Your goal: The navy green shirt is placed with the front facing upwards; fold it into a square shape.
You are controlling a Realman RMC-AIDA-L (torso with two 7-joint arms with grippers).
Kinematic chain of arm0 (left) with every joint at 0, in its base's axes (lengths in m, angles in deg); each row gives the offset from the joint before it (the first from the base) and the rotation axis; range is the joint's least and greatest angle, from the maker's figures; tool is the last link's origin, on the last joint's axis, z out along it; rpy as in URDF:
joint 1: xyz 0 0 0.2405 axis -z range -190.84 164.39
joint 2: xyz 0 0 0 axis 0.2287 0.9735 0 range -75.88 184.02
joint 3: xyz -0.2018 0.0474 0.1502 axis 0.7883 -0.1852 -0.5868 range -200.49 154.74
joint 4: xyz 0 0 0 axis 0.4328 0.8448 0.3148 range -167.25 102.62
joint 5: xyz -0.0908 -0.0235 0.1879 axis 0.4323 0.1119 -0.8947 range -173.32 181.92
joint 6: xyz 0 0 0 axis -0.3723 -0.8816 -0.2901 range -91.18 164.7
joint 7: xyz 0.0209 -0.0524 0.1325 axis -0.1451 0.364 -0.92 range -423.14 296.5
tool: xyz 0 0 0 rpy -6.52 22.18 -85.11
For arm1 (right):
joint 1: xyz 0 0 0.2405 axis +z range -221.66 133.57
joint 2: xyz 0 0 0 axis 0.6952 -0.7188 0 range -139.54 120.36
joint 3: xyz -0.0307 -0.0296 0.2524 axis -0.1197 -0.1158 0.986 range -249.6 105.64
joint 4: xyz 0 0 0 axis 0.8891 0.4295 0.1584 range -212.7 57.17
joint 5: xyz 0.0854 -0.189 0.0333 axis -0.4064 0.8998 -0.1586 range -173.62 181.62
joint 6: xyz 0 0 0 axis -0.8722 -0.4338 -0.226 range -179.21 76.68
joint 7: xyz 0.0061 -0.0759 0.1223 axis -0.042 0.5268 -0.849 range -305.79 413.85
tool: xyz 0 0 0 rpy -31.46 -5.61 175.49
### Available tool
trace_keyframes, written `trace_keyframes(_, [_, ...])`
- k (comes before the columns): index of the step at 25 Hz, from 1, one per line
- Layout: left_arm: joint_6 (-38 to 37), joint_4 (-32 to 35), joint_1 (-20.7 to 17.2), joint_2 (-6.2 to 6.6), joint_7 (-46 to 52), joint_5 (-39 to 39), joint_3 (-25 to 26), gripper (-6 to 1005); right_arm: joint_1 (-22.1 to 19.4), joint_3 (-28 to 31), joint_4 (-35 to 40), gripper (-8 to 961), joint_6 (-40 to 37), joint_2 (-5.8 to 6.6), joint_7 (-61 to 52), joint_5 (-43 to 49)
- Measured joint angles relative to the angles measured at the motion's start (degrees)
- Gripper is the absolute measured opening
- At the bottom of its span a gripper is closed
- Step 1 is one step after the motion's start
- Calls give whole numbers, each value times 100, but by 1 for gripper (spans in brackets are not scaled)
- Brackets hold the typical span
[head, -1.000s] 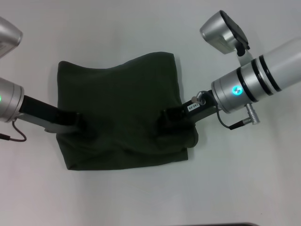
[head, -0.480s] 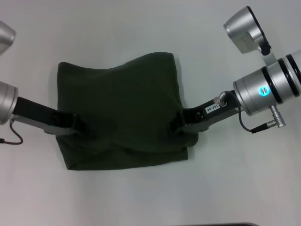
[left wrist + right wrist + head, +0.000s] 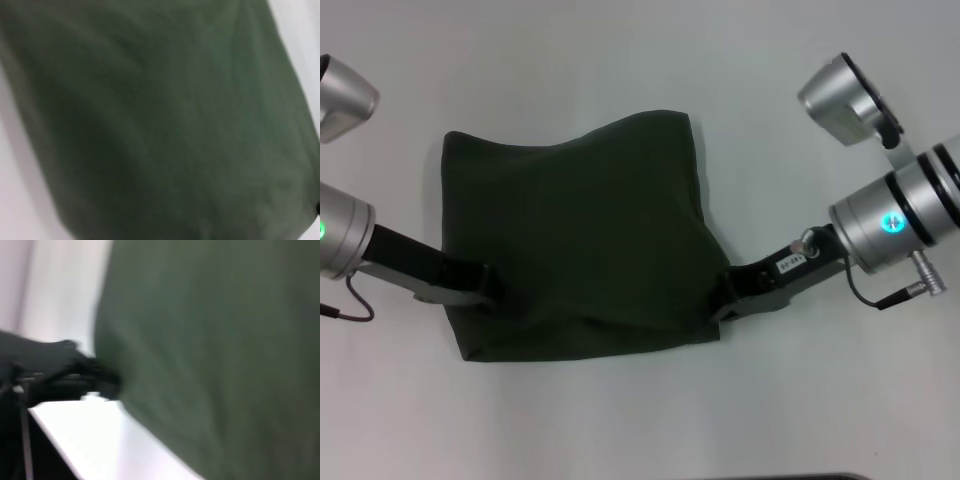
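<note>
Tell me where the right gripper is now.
In the head view, the right gripper sits at the folded navy green shirt's right edge, near its lower corner.

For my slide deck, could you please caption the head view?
Both pincers, left and right, flank the folded olive-green shirt.

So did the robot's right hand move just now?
Yes. The right gripper slid outward off the navy green shirt, toward the robot's right; it now sits at the shirt's right edge.

The place looks like a robot laboratory or a test room. A plain white table (image 3: pixel 620 60) fills the whole scene, and two silver robot arms with lit green indicators reach in from left and right.
</note>
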Motion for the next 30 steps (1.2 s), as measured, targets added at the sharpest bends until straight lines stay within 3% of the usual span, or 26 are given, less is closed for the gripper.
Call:
trace_keyframes(7, [13,-12,-62,86,21,-135,53,5,-174,97,9,2,124,191,-119,107])
trace_keyframes(10, [-315,-133,-89,97,-228,71,404,5,-269,373,219,2,-167,209,-76,59])
trace_keyframes(13, [-605,-274,-90,100,-387,270,722,5,-351,717,663,3,-593,106,-25,48])
trace_keyframes(19, [-318,-270,13,30,-235,201,636,5,-104,760,796,3,-689,-83,61,43])
trace_keyframes(25, [401,-240,65,20,149,137,226,5,234,490,338,3,-121,-117,102,42])
trace_keyframes(30, [461,-211,68,97,172,124,205,5,263,287,179,2,170,-109,53,100])
